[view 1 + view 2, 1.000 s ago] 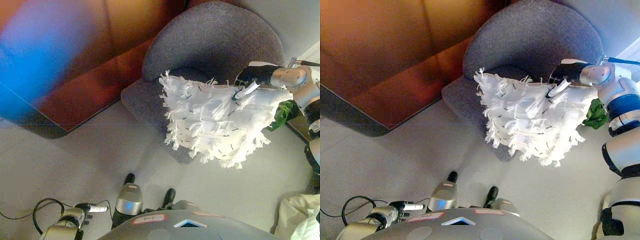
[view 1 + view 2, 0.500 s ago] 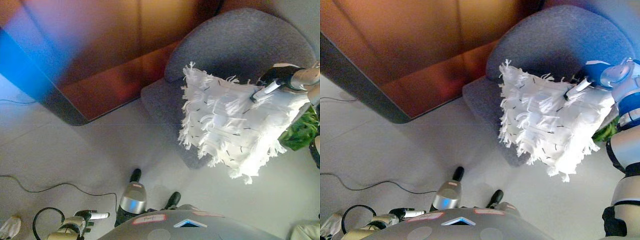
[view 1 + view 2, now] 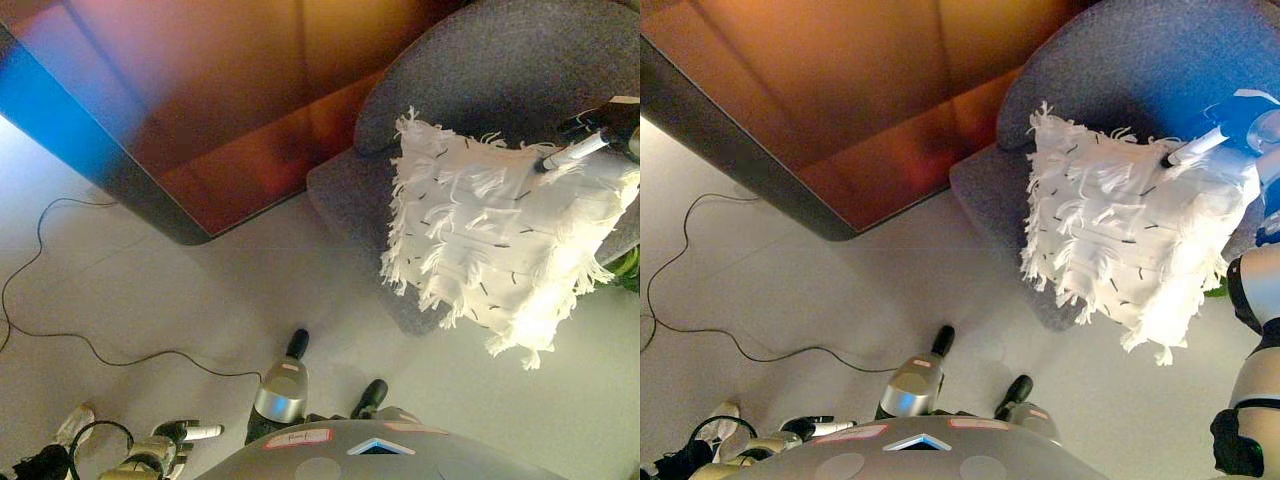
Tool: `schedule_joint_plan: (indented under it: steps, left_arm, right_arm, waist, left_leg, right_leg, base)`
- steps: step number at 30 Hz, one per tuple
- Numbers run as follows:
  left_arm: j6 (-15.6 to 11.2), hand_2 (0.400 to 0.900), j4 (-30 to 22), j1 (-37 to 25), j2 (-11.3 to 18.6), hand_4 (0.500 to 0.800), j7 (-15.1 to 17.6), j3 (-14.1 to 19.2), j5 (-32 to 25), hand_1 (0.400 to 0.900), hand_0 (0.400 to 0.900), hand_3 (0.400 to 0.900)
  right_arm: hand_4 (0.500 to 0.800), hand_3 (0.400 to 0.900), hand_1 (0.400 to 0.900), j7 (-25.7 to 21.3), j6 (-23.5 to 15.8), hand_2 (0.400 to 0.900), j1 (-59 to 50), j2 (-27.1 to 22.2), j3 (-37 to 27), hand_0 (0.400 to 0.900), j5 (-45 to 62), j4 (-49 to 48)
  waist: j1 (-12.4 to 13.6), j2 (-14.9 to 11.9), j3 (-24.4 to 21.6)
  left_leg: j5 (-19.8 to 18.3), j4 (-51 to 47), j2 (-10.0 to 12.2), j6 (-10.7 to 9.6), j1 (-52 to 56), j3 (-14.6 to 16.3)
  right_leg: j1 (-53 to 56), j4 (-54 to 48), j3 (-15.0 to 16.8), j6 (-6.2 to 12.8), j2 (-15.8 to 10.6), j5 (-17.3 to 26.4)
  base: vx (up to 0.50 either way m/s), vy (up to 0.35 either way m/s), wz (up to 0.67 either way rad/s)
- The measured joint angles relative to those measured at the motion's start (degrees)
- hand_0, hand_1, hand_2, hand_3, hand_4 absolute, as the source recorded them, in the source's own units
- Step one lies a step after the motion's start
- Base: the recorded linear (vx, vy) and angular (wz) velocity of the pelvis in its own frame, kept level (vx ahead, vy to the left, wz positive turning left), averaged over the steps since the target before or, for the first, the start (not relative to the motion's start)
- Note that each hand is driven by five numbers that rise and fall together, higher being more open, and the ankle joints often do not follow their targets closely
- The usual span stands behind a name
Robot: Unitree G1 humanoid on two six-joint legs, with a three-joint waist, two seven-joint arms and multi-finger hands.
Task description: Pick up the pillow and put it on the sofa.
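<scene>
Your right hand (image 3: 598, 140) is letting go of the pillow (image 3: 500, 240) at its far right top edge, fingers opening with a white fingertip lying across the cloth. The pillow hangs off the floor, over the seat of the grey sofa (image 3: 480, 70), its lower corner dangling over the pale floor (image 3: 200, 300).

Expect it to handle as a light, soft thing: it sags and will fold as you let go. The shaggy fringe gives your fingers something to bite, but loose tassels can slip free, so I judge the hold safer if the cover itself, not only the fringe, is between your fingers. Nothing here is fragile; a drop costs only a second pickup.

To finish, you are opening your fingers to let it go over the seat.

Your left hand (image 3: 170, 440) sits low at the near left, idle, fingers loosely straight and holding nothing. A thin cable (image 3: 60, 320) trails across the floor on the left, well apart from the pillow.
</scene>
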Motion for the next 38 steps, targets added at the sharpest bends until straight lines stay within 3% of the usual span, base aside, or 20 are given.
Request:
schedule_joint_plan:
  steps: [11,21,25,28,32,34,38]
  left_arm:
    - [-0.75,0.900,-0.04,0.16,-0.77,0.800,0.52,-0.04,0.07,0.900,0.900,0.900]
    - [0.32,0.900,-0.65,-0.32,-0.65,0.800,0.46,-0.36,0.03,0.900,0.900,0.900]
    - [1.00,0.900,-0.76,-0.46,-0.40,0.800,-0.03,-1.04,0.05,0.900,0.900,0.900]
    - [1.70,0.900,-1.38,-1.13,-0.40,0.800,-0.41,-1.95,0.00,0.900,0.900,0.900]
    - [3.22,0.900,-3.46,-2.33,-0.28,0.800,-0.45,-2.12,-0.13,0.900,0.900,0.900]
    - [3.62,0.900,-4.84,-2.73,-0.10,0.800,-0.57,-2.11,-0.89,0.900,0.900,0.900]
    - [3.71,0.900,-5.50,-2.76,-0.02,0.800,-0.65,-2.09,-1.86,0.900,0.900,0.900]
  right_arm:
    - [0.800,0.900,0.900,0.13,1.57,0.900,-0.13,-1.75,-0.08,0.900,-0.09,0.03]
    - [0.800,0.900,0.900,0.17,2.47,0.900,-0.11,-3.73,-2.48,0.900,-1.03,-0.15]
    - [0.800,0.900,0.900,0.81,2.59,0.900,1.23,-4.15,-5.89,0.900,0.96,-1.53]
    - [0.800,0.900,0.900,0.88,3.47,0.900,6.26,-4.31,-9.29,0.900,3.62,-7.58]
    - [0.800,0.900,0.900,-1.70,4.02,0.900,22.73,-3.78,-19.92,0.900,8.41,-20.71]
    - [0.800,0.900,0.900,-5.10,4.45,0.900,32.16,-1.22,-24.78,0.900,10.36,-26.74]
    - [0.800,0.900,0.900,-11.69,5.96,0.900,43.85,5.71,-28.40,0.900,14.68,-33.39]
  waist:
    - [-0.53,-0.99,0.59]
    - [-3.82,-1.88,0.76]
    - [-6.87,-2.26,0.60]
    - [-8.97,-2.71,0.29]
    - [-11.50,-3.66,-1.43]
    - [-13.42,-3.90,-1.98]
    - [-17.41,-3.66,-2.44]
  left_leg:
    - [0.06,-1.03,0.32,0.01,2.44,1.50]
    - [0.15,-2.86,0.59,0.17,5.21,4.34]
    - [0.06,-3.12,0.61,0.30,6.24,5.20]
    - [-0.42,-3.15,0.81,0.50,7.56,7.21]
    - [-1.02,-3.17,0.69,0.72,8.38,9.62]
    - [-1.44,-3.19,0.67,0.78,9.17,11.25]
    - [-2.15,-3.25,0.93,0.85,10.76,14.27]
  right_leg:
    - [1.03,0.10,1.62,-0.03,0.01,0.00]
    - [1.50,0.15,4.73,0.07,-0.11,0.10]
    - [1.95,0.15,5.58,0.13,-0.16,0.14]
    - [2.09,0.17,7.81,0.20,-0.14,0.36]
    - [1.59,0.20,10.21,0.29,0.02,0.67]
    - [1.36,0.20,11.89,0.34,0.11,0.93]
    - [1.16,0.18,15.17,0.37,0.32,1.44]
  base:
    - [0.01,0.007,-0.13]
    - [-0.01,0.035,-0.16]
    - [-0.01,0.080,-0.27]
    - [-0.02,0.089,-0.37]
    - [-0.04,0.087,-0.40]
    - [-0.04,0.083,-0.45]
    - [-0.03,0.070,-0.43]
